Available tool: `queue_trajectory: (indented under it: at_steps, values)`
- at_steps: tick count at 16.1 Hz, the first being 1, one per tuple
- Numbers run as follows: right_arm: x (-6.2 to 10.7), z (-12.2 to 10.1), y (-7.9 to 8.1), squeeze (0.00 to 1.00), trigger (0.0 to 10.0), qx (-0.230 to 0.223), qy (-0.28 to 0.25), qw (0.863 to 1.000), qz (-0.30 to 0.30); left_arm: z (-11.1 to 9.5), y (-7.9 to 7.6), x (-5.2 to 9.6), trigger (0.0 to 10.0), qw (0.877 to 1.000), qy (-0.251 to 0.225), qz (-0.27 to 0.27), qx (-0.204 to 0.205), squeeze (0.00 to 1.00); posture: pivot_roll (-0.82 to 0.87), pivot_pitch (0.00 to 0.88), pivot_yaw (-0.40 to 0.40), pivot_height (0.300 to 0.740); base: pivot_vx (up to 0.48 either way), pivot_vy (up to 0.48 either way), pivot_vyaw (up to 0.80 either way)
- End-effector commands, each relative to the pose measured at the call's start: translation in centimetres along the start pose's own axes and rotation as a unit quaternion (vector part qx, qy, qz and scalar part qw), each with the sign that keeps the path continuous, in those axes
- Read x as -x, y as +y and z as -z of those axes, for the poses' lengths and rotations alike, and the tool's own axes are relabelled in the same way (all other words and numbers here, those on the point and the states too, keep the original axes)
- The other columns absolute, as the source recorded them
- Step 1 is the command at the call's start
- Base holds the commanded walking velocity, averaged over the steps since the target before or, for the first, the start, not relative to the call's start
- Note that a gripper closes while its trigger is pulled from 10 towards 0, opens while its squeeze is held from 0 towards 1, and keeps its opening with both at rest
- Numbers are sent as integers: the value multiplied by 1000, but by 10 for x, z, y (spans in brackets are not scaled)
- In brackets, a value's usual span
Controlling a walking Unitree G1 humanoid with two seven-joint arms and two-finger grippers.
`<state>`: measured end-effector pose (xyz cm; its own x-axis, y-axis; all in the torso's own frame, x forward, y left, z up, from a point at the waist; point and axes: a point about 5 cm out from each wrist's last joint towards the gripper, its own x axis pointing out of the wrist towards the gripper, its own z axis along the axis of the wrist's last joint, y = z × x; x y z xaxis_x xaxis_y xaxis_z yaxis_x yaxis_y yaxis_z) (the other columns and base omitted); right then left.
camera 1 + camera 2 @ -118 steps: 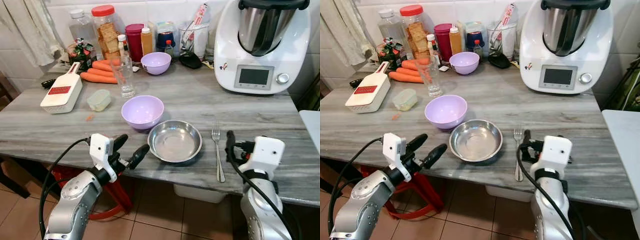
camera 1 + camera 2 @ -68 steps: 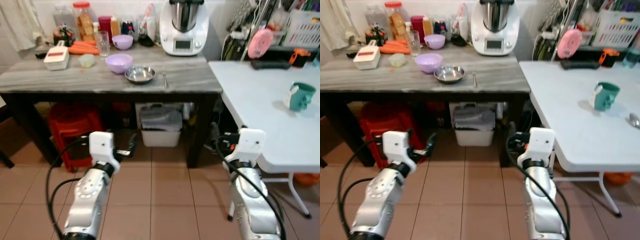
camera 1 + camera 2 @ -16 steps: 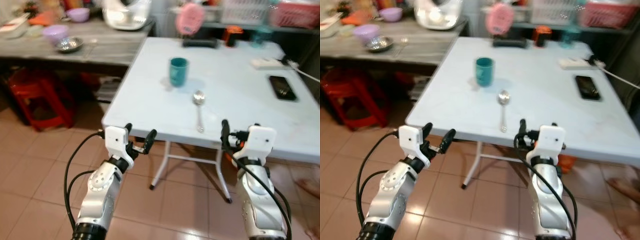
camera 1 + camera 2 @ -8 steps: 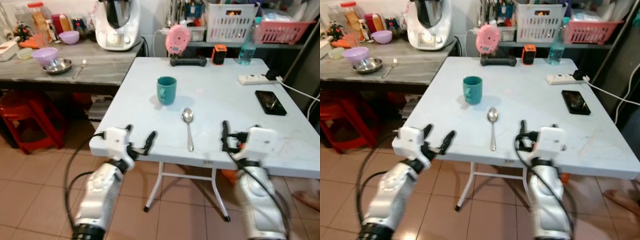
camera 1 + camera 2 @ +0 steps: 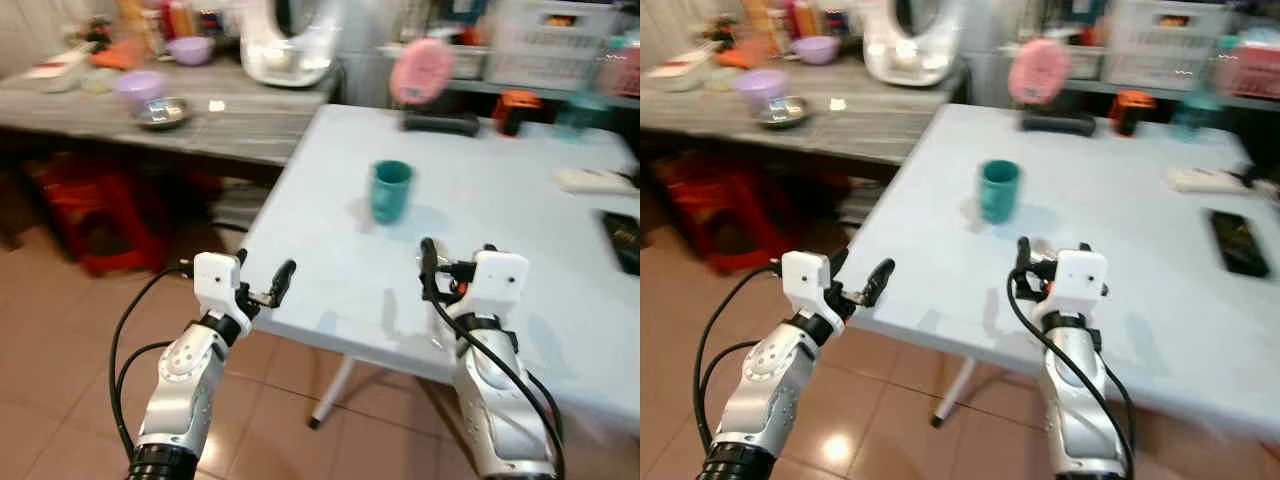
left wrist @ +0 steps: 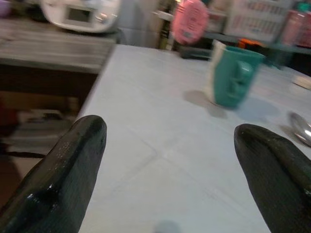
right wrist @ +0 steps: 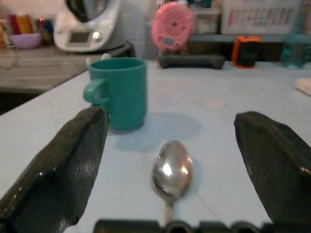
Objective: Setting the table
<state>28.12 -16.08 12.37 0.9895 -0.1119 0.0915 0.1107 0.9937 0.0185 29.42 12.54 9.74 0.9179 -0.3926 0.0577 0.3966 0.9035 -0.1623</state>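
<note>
A teal mug (image 5: 390, 191) stands upright on the white folding table (image 5: 330, 250). A metal spoon (image 7: 171, 172) lies on the table just in front of the mug, directly ahead of my right gripper (image 5: 440, 272), which is open and empty above the table's near edge. My left gripper (image 5: 262, 283) hovers open and empty at the table's near left corner, with the mug (image 6: 233, 74) ahead of it. On the grey counter (image 5: 230, 125) at the back left sit a steel bowl (image 5: 162, 112) and a lavender bowl (image 5: 137, 86).
A white kitchen machine (image 5: 285, 40) stands on the counter. A pink round item (image 5: 422, 72), an orange object (image 5: 515, 108), a power strip (image 5: 590, 180) and a phone (image 5: 625, 240) sit toward the table's far and right sides. A red stool (image 5: 95, 210) stands under the counter.
The whole view has swung from the grey counter round to the white table, and in the last half second drifted, blurring the scene. Both grippers stay open and empty.
</note>
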Motion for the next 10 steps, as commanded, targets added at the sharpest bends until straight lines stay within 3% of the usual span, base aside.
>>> queue_trajectory:
  at_steps: [1,4,9,10]
  values:
    - [0,-4,-6,0,10000,6,-7,1000,7,-2,-6,-2,10000,1000,-8,10,5,0,-73,0,23,740,0,0,650]
    - [0,-4,-7,0,10000,6,-7,1000,8,1,-6,1,10000,1000,4,21,2,0,-75,0,18,740,0,0,0]
    - [4,3,-9,0,10000,-5,18,999,28,14,-1,19,10000,995,58,77,-21,0,-71,0,21,740,0,0,0]
    - [5,5,-8,0,10000,-6,21,999,28,15,-1,22,10000,994,61,89,-21,0,-71,0,21,740,0,0,-800]
